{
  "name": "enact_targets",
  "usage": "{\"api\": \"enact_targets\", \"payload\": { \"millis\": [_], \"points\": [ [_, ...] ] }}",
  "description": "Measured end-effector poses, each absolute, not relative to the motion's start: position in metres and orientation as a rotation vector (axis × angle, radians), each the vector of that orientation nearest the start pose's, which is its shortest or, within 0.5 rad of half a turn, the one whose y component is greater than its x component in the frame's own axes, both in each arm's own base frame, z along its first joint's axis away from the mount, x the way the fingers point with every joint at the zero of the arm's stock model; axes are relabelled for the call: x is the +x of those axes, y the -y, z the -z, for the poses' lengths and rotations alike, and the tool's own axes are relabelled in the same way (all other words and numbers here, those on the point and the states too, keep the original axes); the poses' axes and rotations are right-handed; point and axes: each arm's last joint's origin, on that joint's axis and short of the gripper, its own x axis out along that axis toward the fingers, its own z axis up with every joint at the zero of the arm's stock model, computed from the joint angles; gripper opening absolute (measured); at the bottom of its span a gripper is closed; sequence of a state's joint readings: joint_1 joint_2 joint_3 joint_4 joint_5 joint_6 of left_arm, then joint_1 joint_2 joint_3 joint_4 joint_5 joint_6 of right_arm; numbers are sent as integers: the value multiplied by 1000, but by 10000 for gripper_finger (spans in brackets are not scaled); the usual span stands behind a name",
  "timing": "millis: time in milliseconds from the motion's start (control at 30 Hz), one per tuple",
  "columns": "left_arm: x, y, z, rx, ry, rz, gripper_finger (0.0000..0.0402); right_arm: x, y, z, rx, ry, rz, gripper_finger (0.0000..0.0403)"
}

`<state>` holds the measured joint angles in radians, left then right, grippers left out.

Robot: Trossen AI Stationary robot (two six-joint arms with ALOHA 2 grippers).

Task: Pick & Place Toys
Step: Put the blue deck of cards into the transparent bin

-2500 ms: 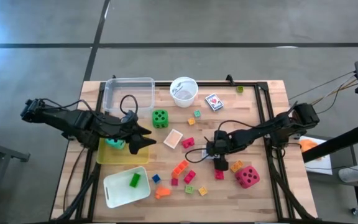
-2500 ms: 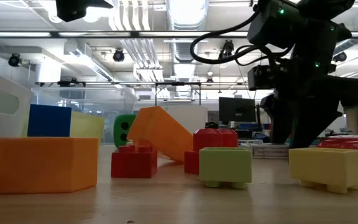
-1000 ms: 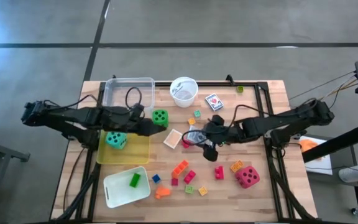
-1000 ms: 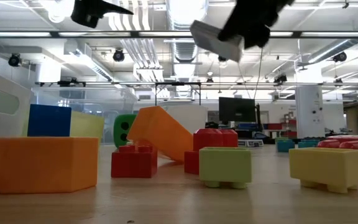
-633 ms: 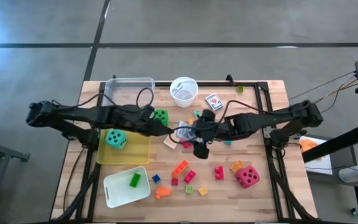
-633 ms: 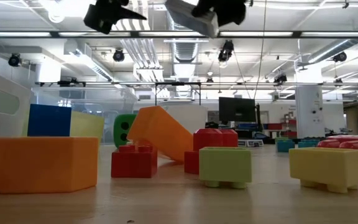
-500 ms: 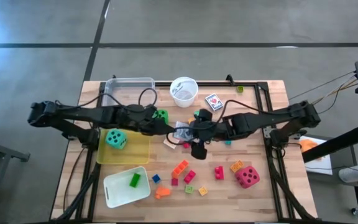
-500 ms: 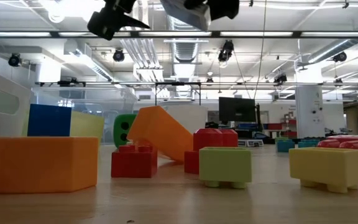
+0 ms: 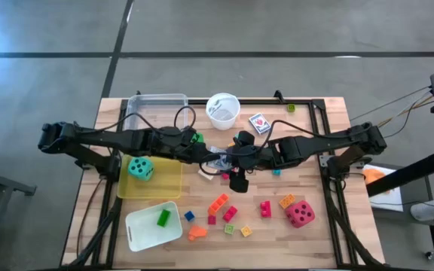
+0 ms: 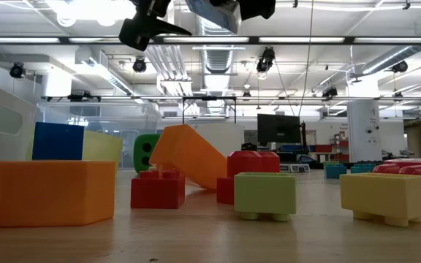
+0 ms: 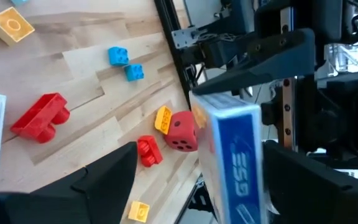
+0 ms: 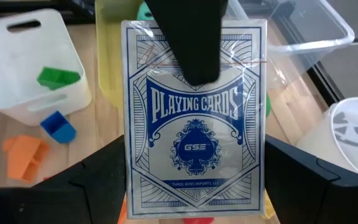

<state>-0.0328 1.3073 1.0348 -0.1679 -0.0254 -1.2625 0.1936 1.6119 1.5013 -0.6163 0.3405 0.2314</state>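
We are in the middle of a hand-over above the table's centre — the right gripper (image 9: 223, 159) carries a blue pack of playing cards (image 12: 196, 126), one dark finger (image 12: 188, 38) pressed across its face, and the left gripper (image 9: 209, 156) comes in from the other side, just beside the pack. In the left wrist view the pack's edge (image 11: 234, 155) stands between that arm's two spread fingers, which do not yet touch it, so we judge the left claw open and waiting.

The next move, as we read it, calls for the left fingers to close squarely on the pack's free edges before the right ones let go; releasing early would drop it onto the blocks below. From there the pack probably goes toward the trays on the left arm's side.

Counting from above:
- Three trays, all on the left claw's side: one clear (image 9: 136, 105), one yellow (image 9: 166, 185) holding a teal die (image 9: 141, 168), one white (image 9: 136, 229) holding a green block (image 9: 163, 218).
- A green die (image 9: 196, 138) mostly hidden beneath the left arm, and a red die (image 9: 301, 213) on the right arm's side.
- A second card pack (image 9: 259, 123) beyond the grippers, beside the white cup (image 9: 222, 110).
- Roughly a dozen small blocks scattered nearer than the grippers — an exact count we cannot give.
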Motion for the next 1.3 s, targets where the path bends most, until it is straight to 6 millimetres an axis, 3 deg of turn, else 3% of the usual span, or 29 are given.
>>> {"api": "enact_targets", "payload": {
  "millis": [167,433,633,800,1067,1300],
  "points": [
    [291,9,-310,-1198,-382,-259,245,347,-58,-339,31,-664,218,296],
    [291,9,-312,-1216,-378,-237,51,347,-58,-338,17,-665,224,296],
    [291,9,-312,-1216,-377,-239,50,347,-58,-338,4,-664,216,301],
    [290,9,-308,-1197,-406,-250,50,347,-59,-343,54,-636,210,383],
    [278,4,-313,-1194,-419,-284,50,342,-57,-348,108,-627,234,326],
    [249,-12,-323,-1157,-430,-399,50,330,-55,-357,161,-618,257,301]
  ]
}}
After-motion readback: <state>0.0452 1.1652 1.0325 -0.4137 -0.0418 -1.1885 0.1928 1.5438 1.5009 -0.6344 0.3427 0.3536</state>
